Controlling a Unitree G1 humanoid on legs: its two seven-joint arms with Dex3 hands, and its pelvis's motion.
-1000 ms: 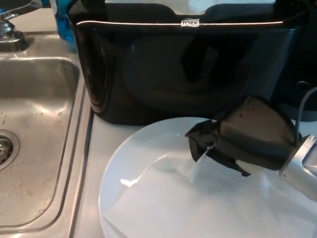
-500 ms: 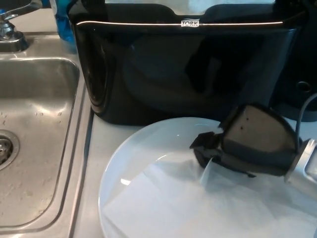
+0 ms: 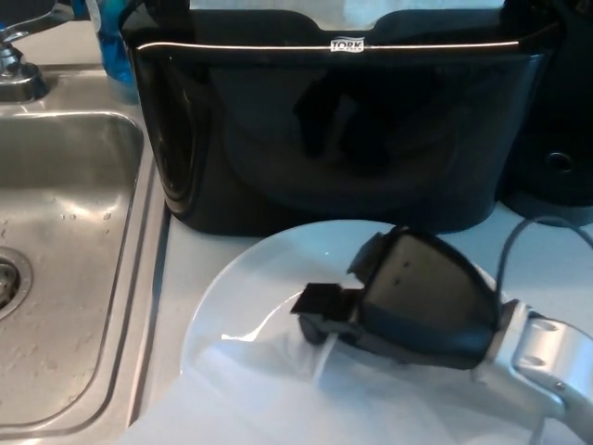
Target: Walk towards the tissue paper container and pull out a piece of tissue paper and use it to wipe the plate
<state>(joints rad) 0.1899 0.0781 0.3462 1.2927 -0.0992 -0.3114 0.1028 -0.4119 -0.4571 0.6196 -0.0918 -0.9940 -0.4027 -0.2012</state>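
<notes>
The tissue was a thin white sheet, creased and slightly rumpled, spread flat over the front part of the plate and running off the bottom edge of the view. One round white plate lay on the pale counter, its far rim close up against the front of the tissue container, a single glossy black box with a thin silver line along its top and white paper showing in its opening. One robot hand showed, the right hand, reaching in from the lower right with its silver wrist behind it; its black fingers were closed down on the tissue near the middle of the plate, pinching up a small fold. The left hand was out of view. To the left sat one steel sink with its drain at the picture's edge, a tap behind it and a blue bottle beside the container. The plate's left rim lay near the sink's raised edge, with only a narrow strip of counter between them, and bare plate showed on the left and far side of the tissue.
</notes>
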